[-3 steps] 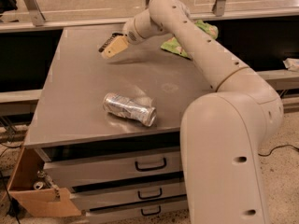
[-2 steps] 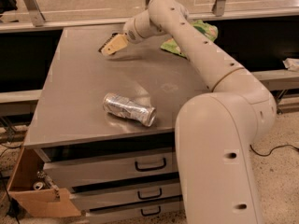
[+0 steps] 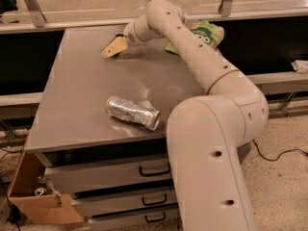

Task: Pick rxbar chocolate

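Plainly, our arm (image 3: 207, 66) fills part of the view, rising from the near right and reaching across to the far left. Under it is the grey table (image 3: 82, 90), with drawers (image 3: 110, 174) beneath the near edge and a cardboard box (image 3: 33, 201) on the floor at the near left. A crushed silver can (image 3: 133, 113) lies on its side close to the near edge, well apart from where we are working. A green pouch (image 3: 207, 32) sits at the far right of the table, partly behind the arm.

Our gripper (image 3: 111, 48) is low over the far left part of the table, its tip angled down and to the left. We cannot tell whether it is wide, narrow or closed on anything.

We cannot pick out the chocolate bar on any bare part of the table. Our guess is that it lies under or right at the gripper, hidden by it. Which way its long side runs we cannot say, so the next move depends on getting a grip before lifting.
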Robot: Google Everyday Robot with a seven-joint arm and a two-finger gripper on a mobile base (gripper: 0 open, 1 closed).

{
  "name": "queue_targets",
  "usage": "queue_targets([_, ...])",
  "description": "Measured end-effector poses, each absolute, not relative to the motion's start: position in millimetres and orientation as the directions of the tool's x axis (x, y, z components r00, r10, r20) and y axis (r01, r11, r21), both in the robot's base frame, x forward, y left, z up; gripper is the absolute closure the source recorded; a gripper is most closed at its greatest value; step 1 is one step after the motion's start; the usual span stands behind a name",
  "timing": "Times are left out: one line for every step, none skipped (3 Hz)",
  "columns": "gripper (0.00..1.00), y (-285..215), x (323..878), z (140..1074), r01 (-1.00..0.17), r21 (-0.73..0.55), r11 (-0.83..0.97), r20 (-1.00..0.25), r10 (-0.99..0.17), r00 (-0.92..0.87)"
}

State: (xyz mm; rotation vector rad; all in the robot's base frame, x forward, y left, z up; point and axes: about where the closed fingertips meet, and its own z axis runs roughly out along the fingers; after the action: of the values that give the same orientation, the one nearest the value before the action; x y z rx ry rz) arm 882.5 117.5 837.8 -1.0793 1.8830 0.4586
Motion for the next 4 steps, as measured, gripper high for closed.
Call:
queue_targets([0.19,122.4,886.8,827.3,-0.828,-0.087,0.554,-0.836,-0.492,-0.242])
queue_targets([0.41,125.0,886.8,826.4,-0.833,-0.080,0.547,-0.838,-0.489,-0.241])
queue_targets([0.65,125.0,886.8,829.8,-0.833,-0.080,0.547,-0.838,-0.489,-0.241])
queue_targets([0.95,124.9,886.6,834.9,-0.833,-0.080,0.547,-0.838,-0.489,-0.241])
